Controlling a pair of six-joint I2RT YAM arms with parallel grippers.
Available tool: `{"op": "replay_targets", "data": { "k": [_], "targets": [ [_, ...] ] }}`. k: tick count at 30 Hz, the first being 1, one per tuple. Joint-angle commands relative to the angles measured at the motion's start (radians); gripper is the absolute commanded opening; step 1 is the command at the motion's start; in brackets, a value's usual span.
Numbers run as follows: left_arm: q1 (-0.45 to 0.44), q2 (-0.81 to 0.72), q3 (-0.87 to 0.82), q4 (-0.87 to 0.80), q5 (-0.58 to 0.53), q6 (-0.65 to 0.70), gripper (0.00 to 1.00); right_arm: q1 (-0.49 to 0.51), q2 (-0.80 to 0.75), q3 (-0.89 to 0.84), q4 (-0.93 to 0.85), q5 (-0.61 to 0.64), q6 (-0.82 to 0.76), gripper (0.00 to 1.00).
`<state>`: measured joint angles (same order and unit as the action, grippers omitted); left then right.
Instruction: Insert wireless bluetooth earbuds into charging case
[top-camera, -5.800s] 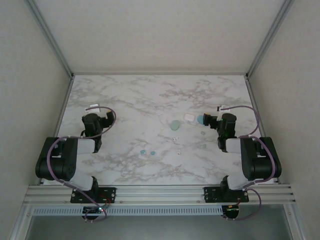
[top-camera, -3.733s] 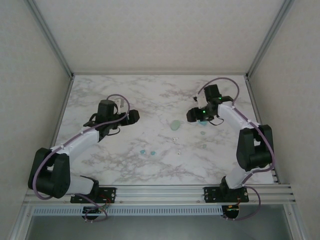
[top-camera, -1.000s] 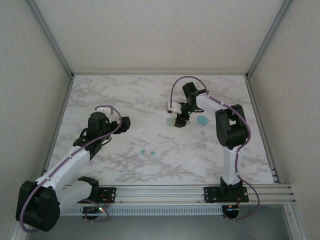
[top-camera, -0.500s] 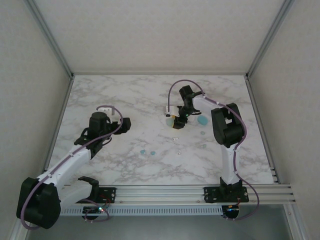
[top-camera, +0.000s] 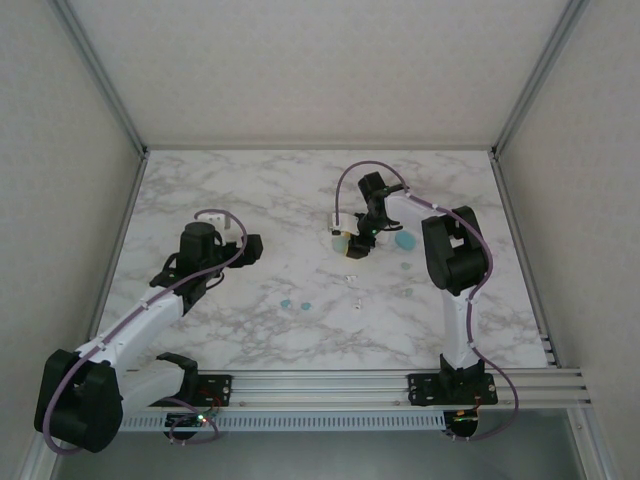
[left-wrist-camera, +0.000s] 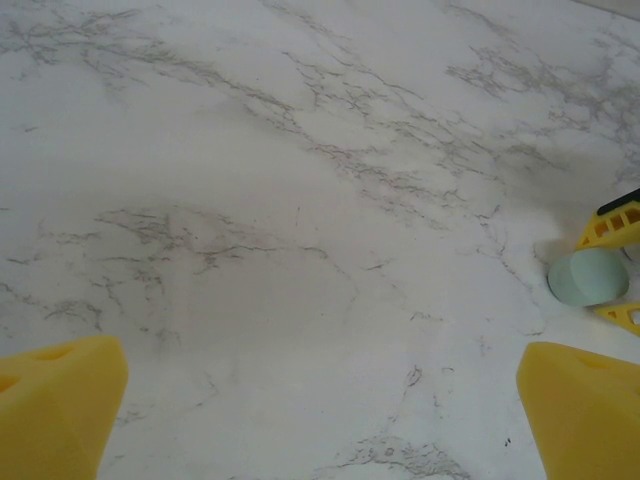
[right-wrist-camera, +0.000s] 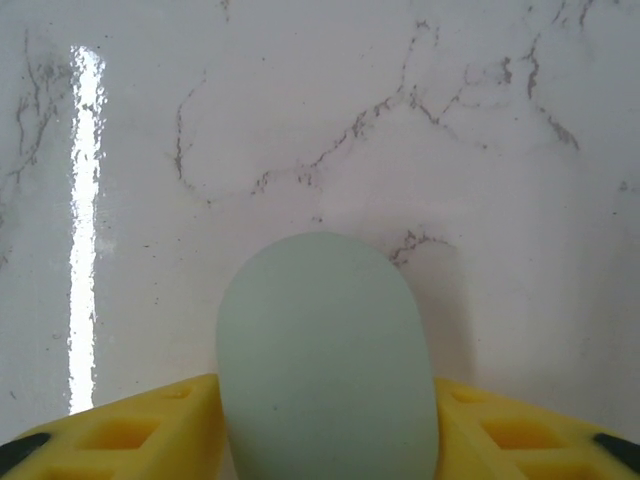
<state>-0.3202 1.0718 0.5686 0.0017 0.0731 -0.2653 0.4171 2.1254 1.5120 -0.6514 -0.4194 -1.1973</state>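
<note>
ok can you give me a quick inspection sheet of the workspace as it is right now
surface: white marble-pattern table, glossy
job's things: pale green case between the right claw's fingers; teal case lying apart from it on the table; tiny earbuds scattered nearer the arms, two teal, the rest pale
clutter: nothing seen
claws: left claw open over bare table; right claw closed on the pale green case, one finger on each side
cables: purple cable looped along each arm, not touching the job's things
surroundings: pale walls; aluminium frame along the near edge
</note>
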Motion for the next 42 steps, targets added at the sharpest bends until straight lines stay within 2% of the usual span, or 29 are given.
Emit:
{"op": "replay_targets", "data": {
  "k": [1,5,7,13,16,20,23,27,29,31,36,42],
  "targets": [
    [-0.006,-0.001,0.038,-0.020,0.012,0.003,1.00,0.006,0.027,-0.007,0.006,-0.002,-0.003,0.51],
    [-0.006,-0.003,0.035,-0.012,0.022,0.002,1.00,0.007,0.018,-0.024,0.026,0.005,0.004,0.45],
    [-0.006,-0.003,0.032,0.002,0.037,0.002,1.00,0.006,0.015,-0.006,-0.010,-0.009,0.018,0.38],
    [-0.006,-0.011,0.034,0.080,0.141,0.013,1.00,0.003,-0.097,0.030,-0.114,-0.162,0.203,0.34],
    [-0.006,-0.038,0.030,0.175,0.226,0.034,1.00,0.002,-0.205,0.019,-0.141,-0.262,0.336,0.35],
    [-0.006,-0.084,0.019,0.326,0.430,0.130,0.98,-0.018,-0.350,0.004,-0.206,-0.466,0.432,0.34],
    [-0.008,-0.095,0.094,0.270,0.557,0.216,0.96,-0.027,-0.461,-0.042,-0.188,-0.573,0.472,0.35],
    [-0.026,-0.045,0.226,0.190,0.720,0.235,0.93,-0.027,-0.562,-0.066,-0.175,-0.650,0.483,0.35],
    [-0.054,-0.012,0.284,0.156,0.730,0.218,0.88,-0.027,-0.596,-0.077,-0.143,-0.675,0.508,0.35],
    [-0.085,0.016,0.321,0.149,0.747,0.214,0.89,-0.027,-0.617,-0.076,-0.140,-0.696,0.508,0.35],
    [-0.210,0.111,0.463,-0.107,0.745,0.429,0.90,-0.026,-0.651,-0.090,-0.089,-0.694,0.546,0.35],
    [-0.263,0.171,0.490,-0.051,0.649,0.409,0.88,-0.016,-0.642,-0.098,-0.086,-0.671,0.544,0.35]
  ]
}}
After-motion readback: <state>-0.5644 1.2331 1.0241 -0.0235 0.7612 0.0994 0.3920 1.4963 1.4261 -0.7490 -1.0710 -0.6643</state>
